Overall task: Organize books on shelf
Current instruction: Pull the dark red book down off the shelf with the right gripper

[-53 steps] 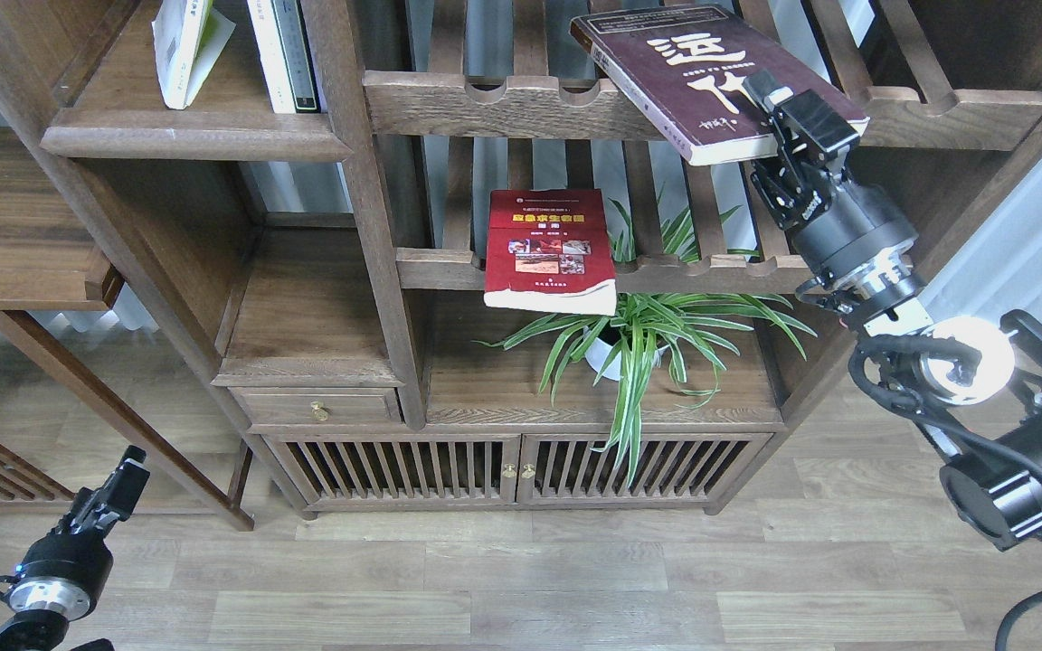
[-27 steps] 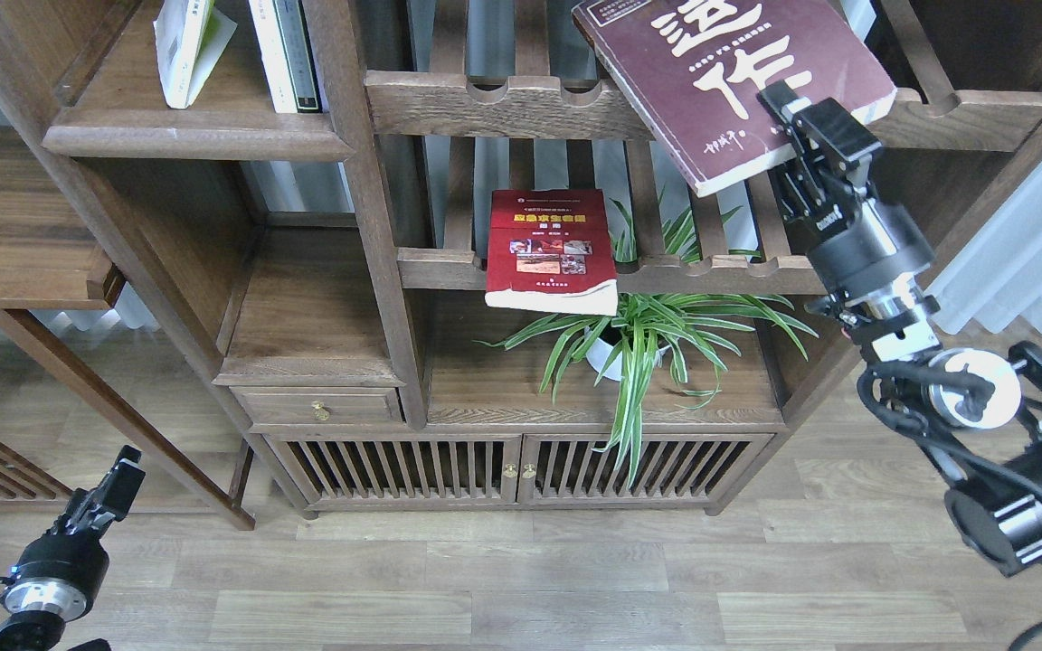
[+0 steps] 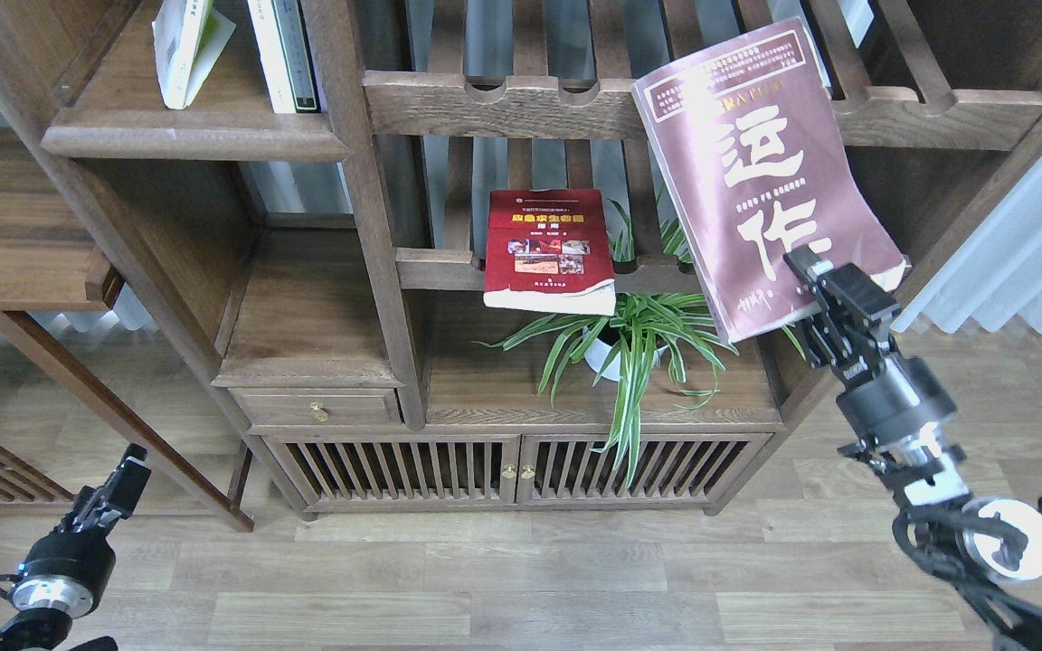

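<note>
My right gripper (image 3: pixel 824 287) is shut on the lower edge of the dark maroon book (image 3: pixel 756 172) with big white characters. It holds the book up in front of the slatted racks, cover facing me, tilted left. The bright red book (image 3: pixel 550 249) lies on the lower slatted rack, its front end hanging over the rail. The solid dark-brown shelf (image 3: pixel 186 136) with the rounded lip is at upper left. My left gripper (image 3: pixel 118 488) hangs low at the bottom left over the floor, seen small and dark.
Thin white and green books (image 3: pixel 281 54) stand on the upper-left shelf. A potted spider plant (image 3: pixel 639 348) sits on the cabinet top under the red book. A small drawer (image 3: pixel 317 407) and slatted cabinet doors (image 3: pixel 516 470) are below. White curtain (image 3: pixel 1018 262) at right.
My right arm has pulled the maroon book down and toward me, off the upper slatted rack; the book now stands more upright. The left arm and red book have not moved.
</note>
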Robot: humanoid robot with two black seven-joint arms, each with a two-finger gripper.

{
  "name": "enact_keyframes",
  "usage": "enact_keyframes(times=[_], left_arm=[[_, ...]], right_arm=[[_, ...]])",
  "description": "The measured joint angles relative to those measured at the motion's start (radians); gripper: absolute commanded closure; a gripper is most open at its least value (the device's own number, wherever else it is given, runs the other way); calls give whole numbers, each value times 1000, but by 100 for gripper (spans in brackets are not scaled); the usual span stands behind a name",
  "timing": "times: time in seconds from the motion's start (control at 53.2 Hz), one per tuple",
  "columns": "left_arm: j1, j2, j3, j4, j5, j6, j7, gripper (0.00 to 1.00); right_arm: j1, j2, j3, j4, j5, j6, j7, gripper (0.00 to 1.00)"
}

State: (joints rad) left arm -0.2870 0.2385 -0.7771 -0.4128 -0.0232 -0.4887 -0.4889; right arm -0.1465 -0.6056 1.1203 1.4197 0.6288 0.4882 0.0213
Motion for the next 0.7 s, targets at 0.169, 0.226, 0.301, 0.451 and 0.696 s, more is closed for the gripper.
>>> enact_keyframes(times=[0.169, 0.226, 0.301, 0.451, 0.696], left_arm=[[-3, -4, 5, 2, 1, 0, 0, 0], [-3, -7, 9, 2, 2, 0, 0, 0], [-2, -12, 19, -1, 2, 0, 0, 0], [-1, -16, 55, -14, 2, 0, 0, 0], [-2, -18, 118, -15, 4, 0, 0, 0]], right_arm=[[-55, -5, 18, -42, 3, 0, 0, 96], [-70, -17, 17, -62, 4, 0, 0, 96], [-92, -31, 8, -82, 4, 0, -3, 96], [-128, -37, -27, -118, 0, 1, -28, 96], [-126, -32, -173, -161, -16, 1, -52, 96]])
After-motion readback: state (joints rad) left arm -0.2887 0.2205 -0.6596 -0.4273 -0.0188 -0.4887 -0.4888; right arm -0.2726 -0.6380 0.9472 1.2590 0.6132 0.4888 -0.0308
